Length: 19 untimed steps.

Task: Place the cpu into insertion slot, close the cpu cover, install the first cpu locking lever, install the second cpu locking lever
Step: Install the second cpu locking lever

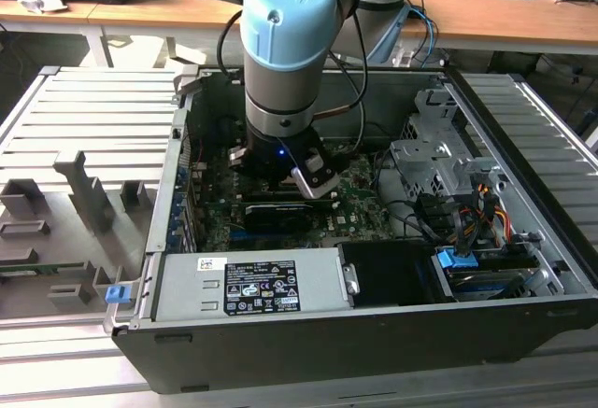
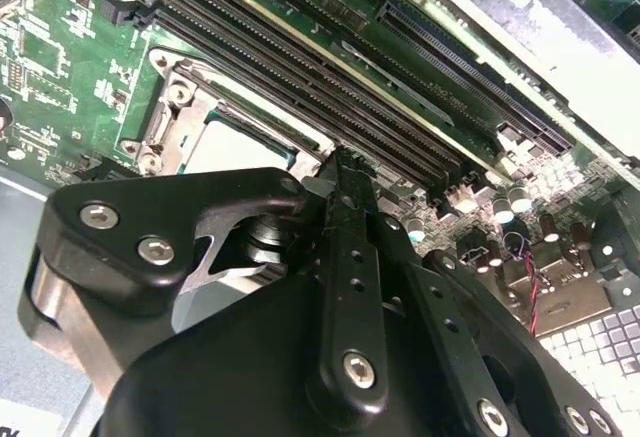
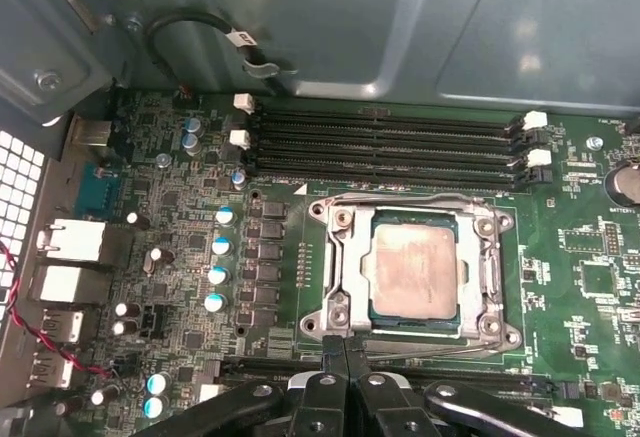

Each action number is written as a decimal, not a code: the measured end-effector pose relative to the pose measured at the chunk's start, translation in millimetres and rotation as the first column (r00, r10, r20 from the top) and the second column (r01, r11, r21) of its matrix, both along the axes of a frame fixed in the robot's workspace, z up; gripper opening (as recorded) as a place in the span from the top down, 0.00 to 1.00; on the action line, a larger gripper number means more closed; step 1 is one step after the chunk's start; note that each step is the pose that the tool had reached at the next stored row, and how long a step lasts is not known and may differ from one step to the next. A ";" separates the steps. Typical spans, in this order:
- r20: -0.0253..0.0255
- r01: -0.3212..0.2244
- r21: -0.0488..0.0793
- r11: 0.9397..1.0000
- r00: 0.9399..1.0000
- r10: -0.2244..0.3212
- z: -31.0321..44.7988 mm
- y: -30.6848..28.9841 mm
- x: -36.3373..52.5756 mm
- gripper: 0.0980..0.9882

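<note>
Cpu is lying flat in the socket, cover sitting closed around it. End effector fingers are pressing together, empty, beside the socket edge.

I work in what looks like a lab or electronics workshop. An opened desktop computer case lies on a bench of ribbed aluminium profiles, with grey fixture blocks standing toward its edge on the exterior view's left. Behind run wooden desks carrying papers and cables. My arm reaches down into the case over the green motherboard.
</note>
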State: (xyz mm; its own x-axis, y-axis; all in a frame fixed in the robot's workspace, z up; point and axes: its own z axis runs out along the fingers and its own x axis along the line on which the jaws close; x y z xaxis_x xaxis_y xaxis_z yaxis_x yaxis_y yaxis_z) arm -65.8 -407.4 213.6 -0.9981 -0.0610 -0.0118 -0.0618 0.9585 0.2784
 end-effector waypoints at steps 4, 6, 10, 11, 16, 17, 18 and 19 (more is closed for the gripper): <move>0.000 0.000 0.008 1.000 1.000 0.000 -2.4 -0.8 -3.8 0.99; 0.000 0.000 0.017 1.000 1.000 0.000 -3.7 -1.0 -4.8 0.99; 0.000 0.000 0.044 0.999 1.000 0.000 -6.3 -5.0 -5.9 0.99; 0.000 0.000 0.051 0.999 1.000 0.000 -7.8 -5.6 -5.9 0.99; 0.000 0.000 0.070 0.998 1.000 0.000 -14.7 -5.7 -6.2 0.99; 0.000 0.000 0.074 0.997 1.000 0.000 -15.5 -5.8 -6.7 0.99; 0.000 0.000 0.078 0.997 1.000 0.000 -15.8 -5.8 -7.1 0.99; 0.000 0.000 0.083 0.997 1.000 0.000 -16.5 -6.0 -7.6 0.99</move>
State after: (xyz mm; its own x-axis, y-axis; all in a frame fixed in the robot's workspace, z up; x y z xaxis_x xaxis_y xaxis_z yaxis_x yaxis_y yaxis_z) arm -73.4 -413.5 197.1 -0.9981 -0.0599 -0.0169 -0.0620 0.9322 0.3565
